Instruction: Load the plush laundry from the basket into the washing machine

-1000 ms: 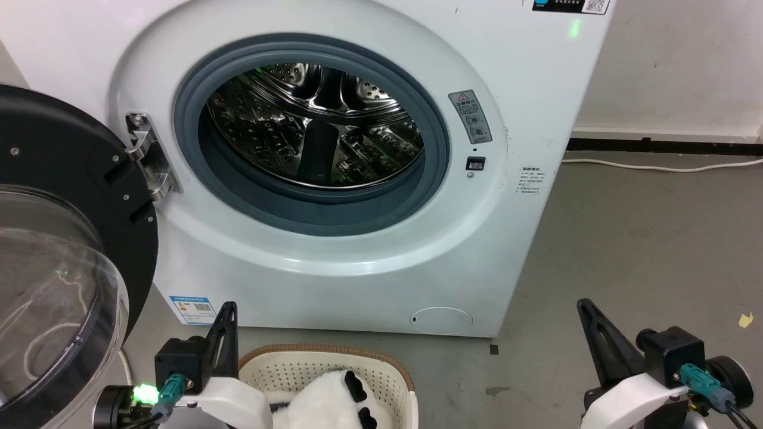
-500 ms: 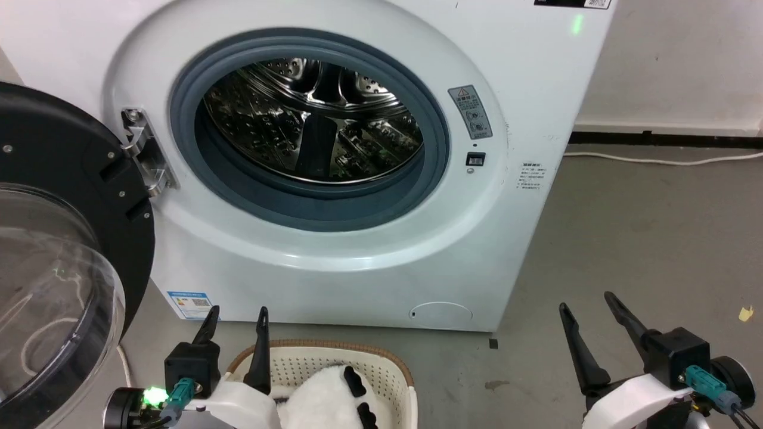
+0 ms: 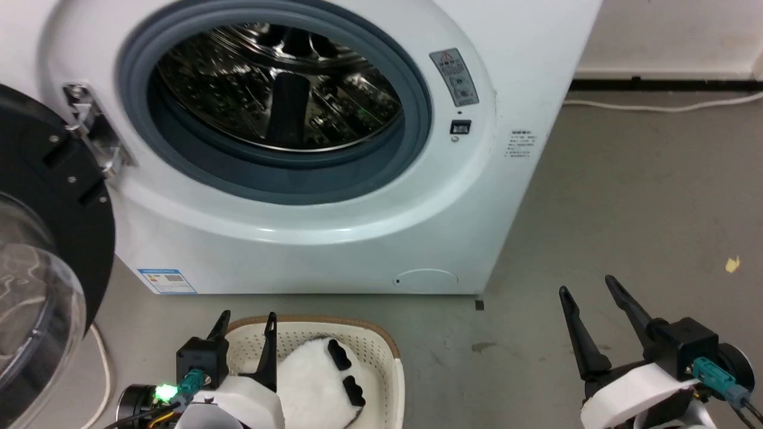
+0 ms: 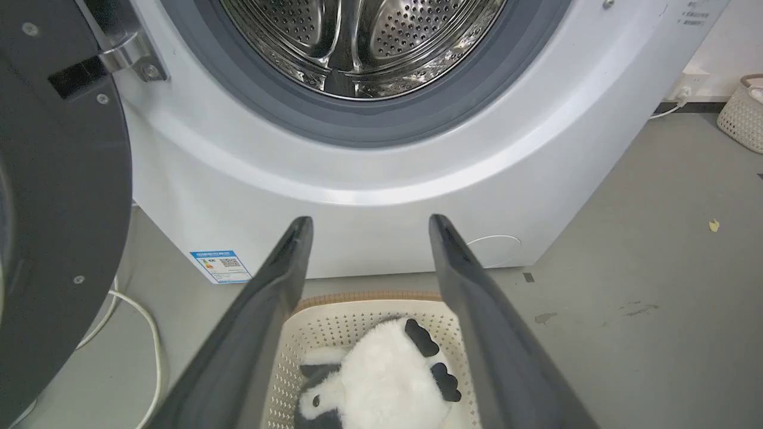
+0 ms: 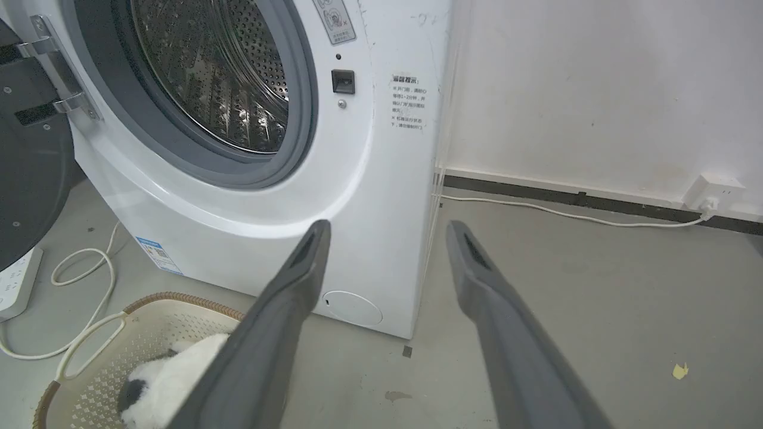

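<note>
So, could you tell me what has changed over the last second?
The head camera tipped down, so the washing machine sits higher in its view without having moved. The left gripper and right gripper each went from one dark shape to two fingers spread apart; the left's now reach over the basket. Nothing taken hold of. The plush laundry stays in the basket, the door open.

**Grey floor and what stands on it**

The grey concrete floor (image 3: 626,196) carries the large white front-loading washing machine (image 3: 334,256). Just in front of its base sits the small oval cream plastic basket (image 3: 375,351) with a brown woven rim. A thin white cable (image 3: 656,108) runs along the skirting on the right. Another white cord (image 4: 156,345) loops at the left, near a white power strip (image 5: 15,280). A yellow scrap (image 3: 731,264), a small dark square (image 3: 478,305) and a dull stain (image 3: 481,346) mark the bare stretch.
</note>
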